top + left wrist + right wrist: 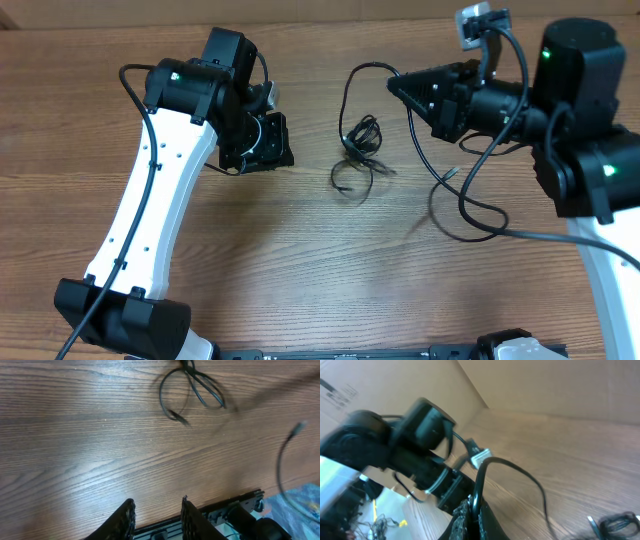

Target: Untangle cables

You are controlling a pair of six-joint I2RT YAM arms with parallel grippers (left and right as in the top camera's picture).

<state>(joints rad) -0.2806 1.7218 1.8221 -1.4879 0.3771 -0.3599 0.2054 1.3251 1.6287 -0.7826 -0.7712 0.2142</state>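
Where my right gripper point(471, 511) closes, its two fingers are pinched together on one thin black strand of the cables point(358, 140). The strand rises from between them and arcs over toward the table point(250, 250). From overhead this gripper is raised over the far right of the table. The held strand point(347, 92) bows out to the left and runs down into one small knotted bundle point(362, 133) near the table's middle. One flat loop point(350, 182) lies just below the bundle, joined to it.

A further run of thin cord point(417, 150) curves down from beside the right gripper and ends in a small plug point(453, 173). I cannot tell whether it belongs to the strand I hold, nor how many cords are wound into the bundle. I count two plug ends for certain: that one, and one at the loop's tip.

My left gripper point(158, 502) has both fingers spread, with bare table between them and nothing in its hold. It hovers left of the bundle, well apart from it.

One thicker black wire point(480, 218) of my right arm loops over the table's right side. The table is a single brown, wood-grained surface. Beyond its far edge stand plain tan cardboard panels point(560, 385), one with black print.
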